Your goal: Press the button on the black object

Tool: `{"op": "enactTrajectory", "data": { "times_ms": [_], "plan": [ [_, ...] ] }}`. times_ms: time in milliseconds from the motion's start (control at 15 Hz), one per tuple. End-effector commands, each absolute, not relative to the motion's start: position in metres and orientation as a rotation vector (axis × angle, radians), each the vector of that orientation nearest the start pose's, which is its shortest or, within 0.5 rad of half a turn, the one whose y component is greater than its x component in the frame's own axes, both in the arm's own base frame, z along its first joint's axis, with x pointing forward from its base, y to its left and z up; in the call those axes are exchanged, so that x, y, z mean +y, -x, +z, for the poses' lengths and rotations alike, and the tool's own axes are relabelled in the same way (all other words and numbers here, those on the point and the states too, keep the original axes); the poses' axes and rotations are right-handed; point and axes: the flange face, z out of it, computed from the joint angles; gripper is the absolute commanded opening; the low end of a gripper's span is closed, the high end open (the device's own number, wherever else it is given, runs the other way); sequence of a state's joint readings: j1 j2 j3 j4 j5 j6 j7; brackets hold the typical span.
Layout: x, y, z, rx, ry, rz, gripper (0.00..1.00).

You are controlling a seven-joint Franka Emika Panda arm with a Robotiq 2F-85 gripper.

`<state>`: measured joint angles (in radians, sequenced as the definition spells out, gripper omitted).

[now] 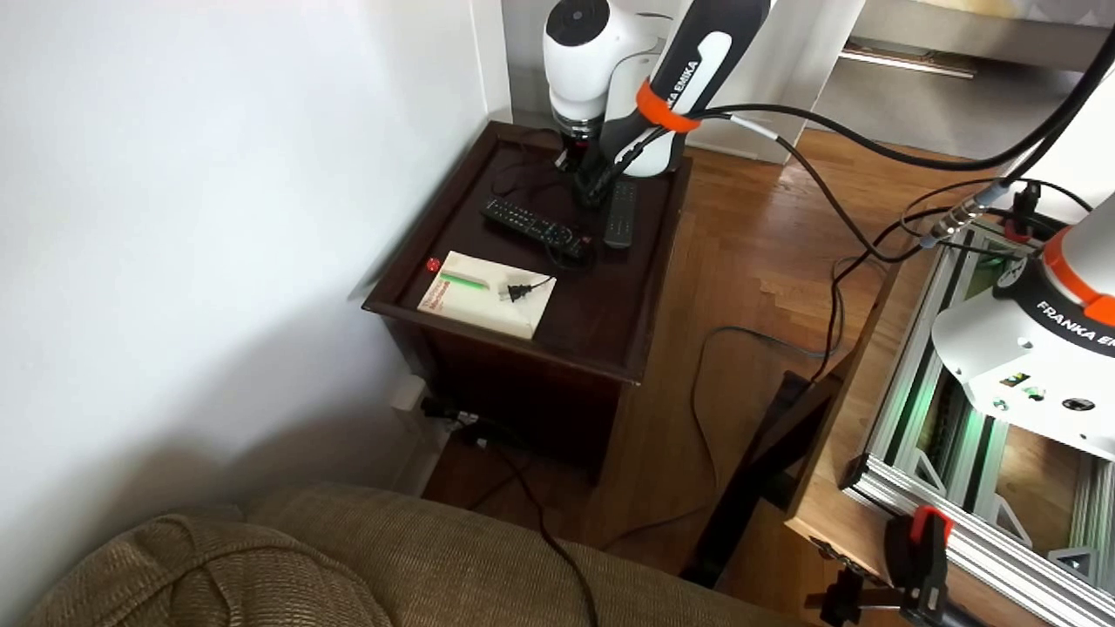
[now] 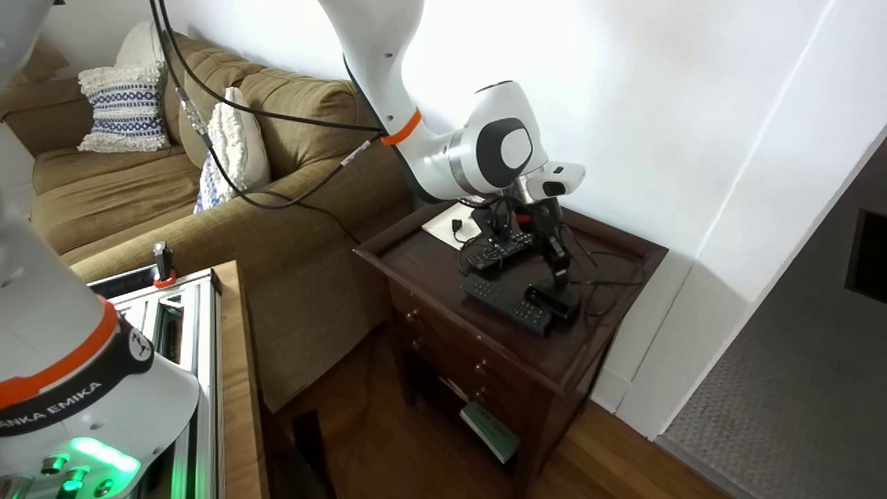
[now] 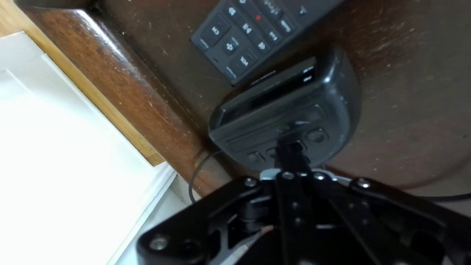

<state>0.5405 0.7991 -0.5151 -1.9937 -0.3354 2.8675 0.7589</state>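
Note:
The black object (image 3: 254, 136) is a small rounded device with a dark display window and several buttons on its top. It also shows in an exterior view (image 2: 554, 299), on the dark wooden side table (image 2: 423, 277). My gripper (image 3: 292, 145) is shut and empty, its fingertips together over the button area and hiding part of it. A round button (image 3: 317, 135) shows just right of the fingertips in the wrist view. The gripper (image 2: 560, 272) points down at the black object's top in an exterior view. I cannot tell whether a button is pressed down.
A black remote (image 3: 250, 40) lies close beside the black object. Another remote (image 1: 533, 226) and a white book (image 1: 488, 300) with a plug (image 1: 521, 290) on it lie on the table. Thin cables run around the object. A white wall stands behind the table.

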Motion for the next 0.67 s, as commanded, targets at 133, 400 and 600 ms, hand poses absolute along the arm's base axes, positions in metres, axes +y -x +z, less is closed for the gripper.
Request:
{"op": "enactTrajectory", "data": {
  "times_ms": [133, 400, 600],
  "plan": [
    [0.033, -0.594, 0.086, 0.452, 3.51, -0.463, 0.0],
    [0.029, -0.608, 0.121, 0.536, 3.477, -0.476, 0.0],
    [0.022, -0.614, 0.144, 0.604, 3.461, -0.48, 0.0]
  ]
}}
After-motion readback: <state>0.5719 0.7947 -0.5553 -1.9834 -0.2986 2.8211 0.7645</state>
